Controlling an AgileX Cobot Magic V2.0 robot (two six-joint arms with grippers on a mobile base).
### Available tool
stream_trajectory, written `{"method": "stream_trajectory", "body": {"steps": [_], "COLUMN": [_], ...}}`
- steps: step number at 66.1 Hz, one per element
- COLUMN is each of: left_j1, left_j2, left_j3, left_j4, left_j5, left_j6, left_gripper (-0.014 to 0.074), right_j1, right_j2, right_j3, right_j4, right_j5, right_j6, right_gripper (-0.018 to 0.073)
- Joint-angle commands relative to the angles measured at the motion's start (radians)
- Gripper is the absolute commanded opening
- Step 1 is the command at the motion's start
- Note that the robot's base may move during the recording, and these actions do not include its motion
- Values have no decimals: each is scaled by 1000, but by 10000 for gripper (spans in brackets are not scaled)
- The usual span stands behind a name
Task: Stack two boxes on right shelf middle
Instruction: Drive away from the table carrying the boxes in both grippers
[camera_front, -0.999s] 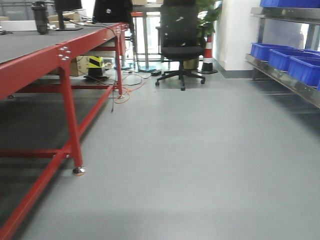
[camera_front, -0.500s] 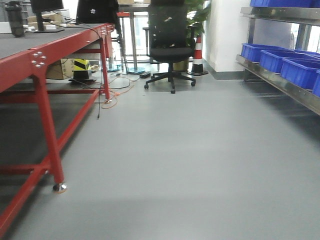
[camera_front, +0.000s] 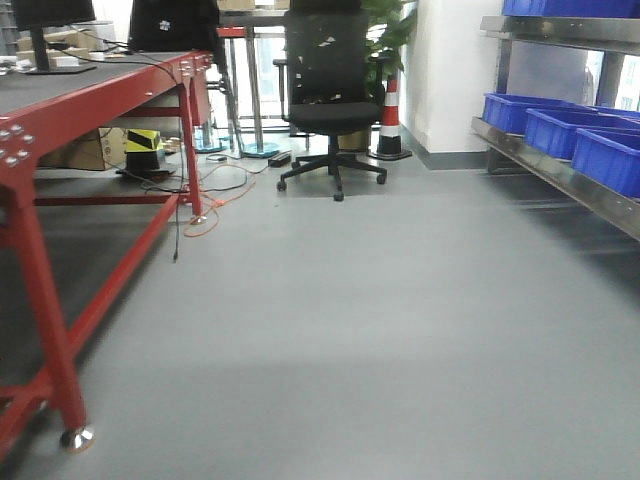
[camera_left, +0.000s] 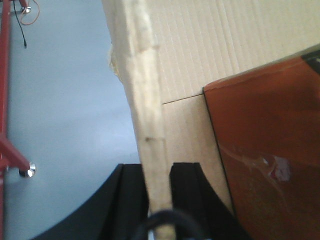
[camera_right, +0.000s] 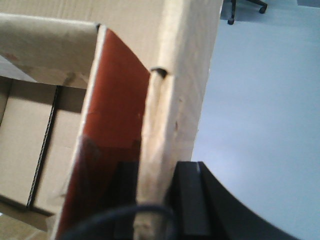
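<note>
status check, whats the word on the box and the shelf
Left end effector shut on box wall, right end effector likewise. Shelf ahead right, not yet reached. Blue bins on that tier; chair far ahead.

Open floor (camera_front: 380, 330) runs between table (camera_front: 110, 95), left, and shelf (camera_front: 560, 177) with bins (camera_front: 555, 130), right; chair (camera_front: 322, 70) and cone (camera_front: 390, 115) stand at the far end.
</note>
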Motion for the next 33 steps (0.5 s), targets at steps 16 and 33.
{"method": "stream_trajectory", "body": {"steps": [16,33], "left_j1": [2,2], "left_j2": [0,0], "left_j3": [-10,-10], "left_j4": [32,41], "left_j5": [-29,-29], "left_j6": [8,8], "left_gripper": [-111,-111], "right_j1": [-8,-8], "right_j2": [-15,-15], "right_j3": [-11,-11], "right_j4": [-18,-18], "right_j5": [-68,-68], "right_j6": [-18,-18], "right_gripper": [-151,-151]}}
